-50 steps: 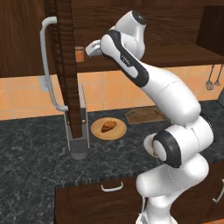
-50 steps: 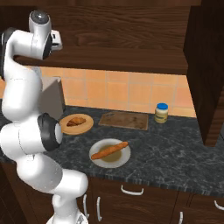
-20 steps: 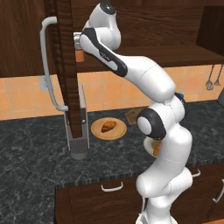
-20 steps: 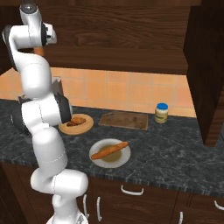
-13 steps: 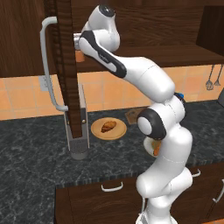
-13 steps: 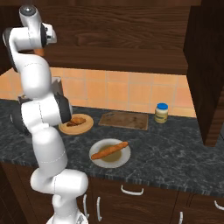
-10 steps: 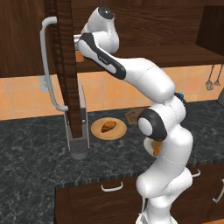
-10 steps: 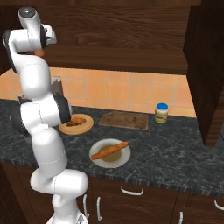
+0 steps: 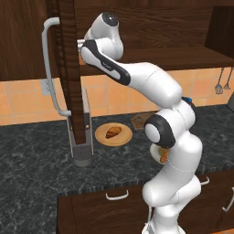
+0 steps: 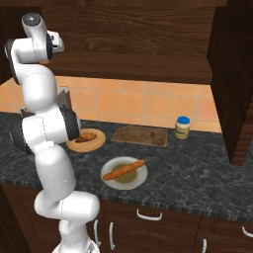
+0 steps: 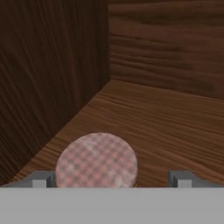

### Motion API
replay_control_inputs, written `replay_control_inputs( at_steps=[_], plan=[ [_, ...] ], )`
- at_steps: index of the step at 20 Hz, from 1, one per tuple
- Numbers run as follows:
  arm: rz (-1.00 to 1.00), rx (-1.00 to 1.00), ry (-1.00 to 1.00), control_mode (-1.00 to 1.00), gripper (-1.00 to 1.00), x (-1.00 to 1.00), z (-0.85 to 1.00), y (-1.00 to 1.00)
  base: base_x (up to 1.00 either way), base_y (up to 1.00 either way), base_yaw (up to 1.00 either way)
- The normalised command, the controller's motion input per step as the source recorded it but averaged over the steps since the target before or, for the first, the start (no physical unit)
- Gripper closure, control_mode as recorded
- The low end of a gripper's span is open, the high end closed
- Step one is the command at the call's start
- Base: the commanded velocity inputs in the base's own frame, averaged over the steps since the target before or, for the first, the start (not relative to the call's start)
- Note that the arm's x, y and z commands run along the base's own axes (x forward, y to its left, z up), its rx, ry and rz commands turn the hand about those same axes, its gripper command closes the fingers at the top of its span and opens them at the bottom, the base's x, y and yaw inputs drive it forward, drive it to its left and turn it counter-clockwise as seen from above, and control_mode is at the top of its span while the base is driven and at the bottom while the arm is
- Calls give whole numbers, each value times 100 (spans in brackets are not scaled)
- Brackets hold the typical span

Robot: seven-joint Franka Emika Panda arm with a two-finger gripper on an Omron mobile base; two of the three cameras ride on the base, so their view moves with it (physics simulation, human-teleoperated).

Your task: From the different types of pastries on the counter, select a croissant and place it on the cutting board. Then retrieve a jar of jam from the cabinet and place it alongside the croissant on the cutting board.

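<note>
Inside the cabinet (image 11: 144,52), the gripper (image 11: 111,178) stands wide open, the jar (image 11: 97,159) between its fingertips, near the left wall; bare shelf lies right of the jar. The right base view shows the croissant (image 10: 88,137) on a round plate (image 10: 97,143), left of the empty board (image 10: 140,136).

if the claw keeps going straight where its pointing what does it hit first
Most likely the jar of jam: its checked pinkish lid sits right ahead between the open claw's fingertips, nearer the left one. Past it are the cabinet's wooden floor and back wall. Exact depth is unclear.
</note>
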Motion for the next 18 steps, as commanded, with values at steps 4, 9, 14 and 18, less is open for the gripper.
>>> replay_control_inputs(
  at_steps=[4,9,14,18],
  plan=[
    [0,0,0,-100,-100,13,0,6,0,0,0],
    [-1,0,-1,-100,-100,11,0,14,0,0,0],
    [-2,0,0,-100,-100,8,0,13,0,0,0],
    [-1,0,0,-100,100,4,0,9,0,0,0]
  ],
)
